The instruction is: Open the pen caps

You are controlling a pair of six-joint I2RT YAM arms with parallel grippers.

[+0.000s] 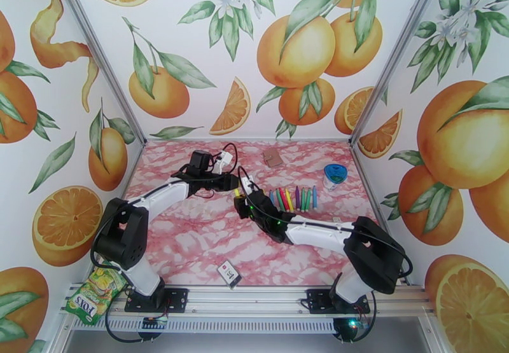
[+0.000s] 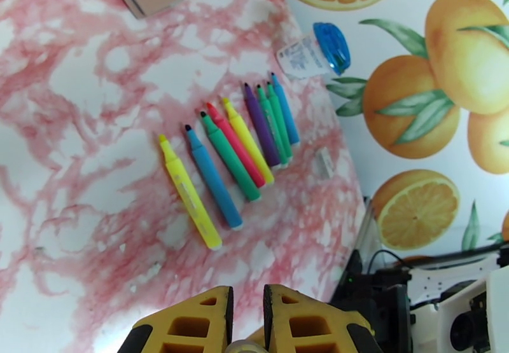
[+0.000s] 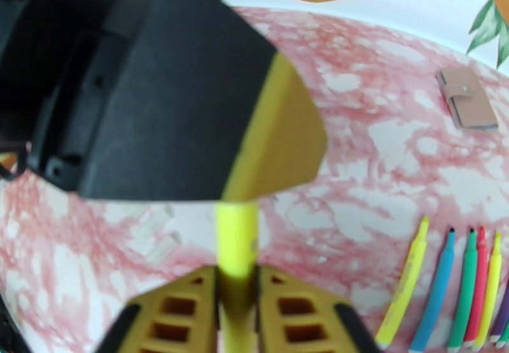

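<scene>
My two grippers meet over the middle of the table. The right gripper (image 1: 241, 203) (image 3: 237, 279) is shut on the barrel of a yellow pen (image 1: 237, 193) (image 3: 237, 233), which stands upright between its fingers. The left gripper (image 1: 233, 184) (image 2: 247, 294) is shut on that pen's upper end. One of the left gripper's fingers (image 3: 273, 138) covers that end, so the pen cap is hidden. Several other pens (image 1: 292, 200) (image 2: 235, 151) (image 3: 458, 284) lie side by side on the table to the right, with bare tips showing.
A blue-lidded container (image 1: 334, 175) (image 2: 318, 49) lies beyond the row of pens. A tan wallet (image 1: 273, 157) (image 3: 467, 98) sits near the back wall. A black-and-white card (image 1: 230, 274) lies at the front edge and a snack packet (image 1: 95, 294) by the left base. Patterned walls close in three sides.
</scene>
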